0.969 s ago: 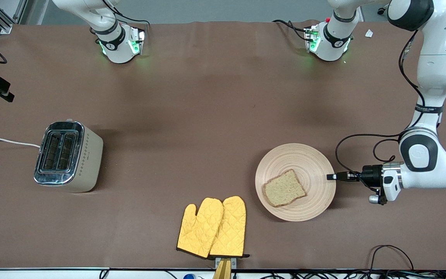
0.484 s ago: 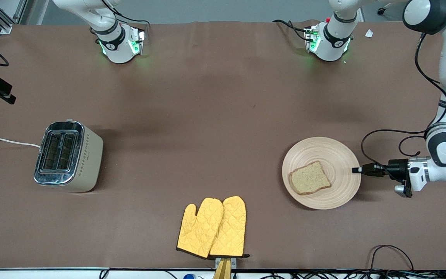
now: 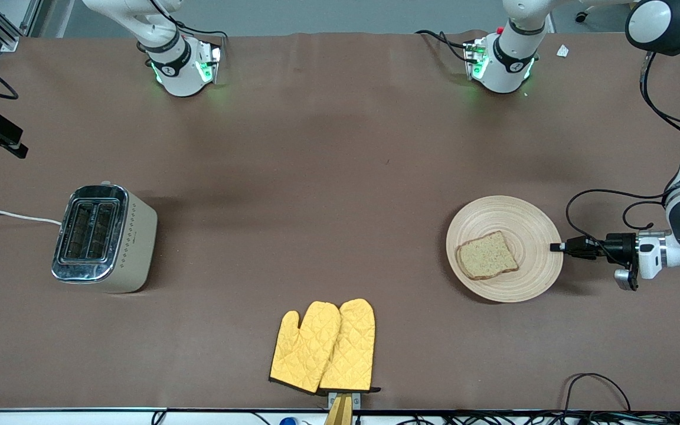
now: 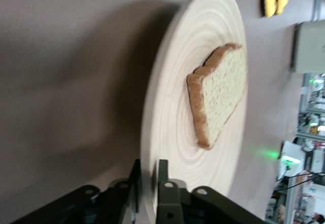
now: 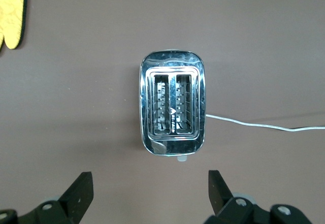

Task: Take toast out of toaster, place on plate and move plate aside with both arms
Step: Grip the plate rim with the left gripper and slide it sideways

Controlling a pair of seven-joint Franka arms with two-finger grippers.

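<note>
The toast (image 3: 487,255) lay on the plate (image 3: 528,215) near the worktop's left-arm end; the left gripper (image 3: 557,247) pinched its rim. The right gripper (image 5: 147,193), jaws spread, hung over the empty toaster (image 3: 104,238).

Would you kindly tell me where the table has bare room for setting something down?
The widest bare stretch lies between the toaster and the plate, above the mitts. It is crowded only where the left claw meets the plate's rim.

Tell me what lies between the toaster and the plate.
Only bare brown table between toaster and plate; the front view shows it. Yellow mitts lie nearer the camera.
</note>
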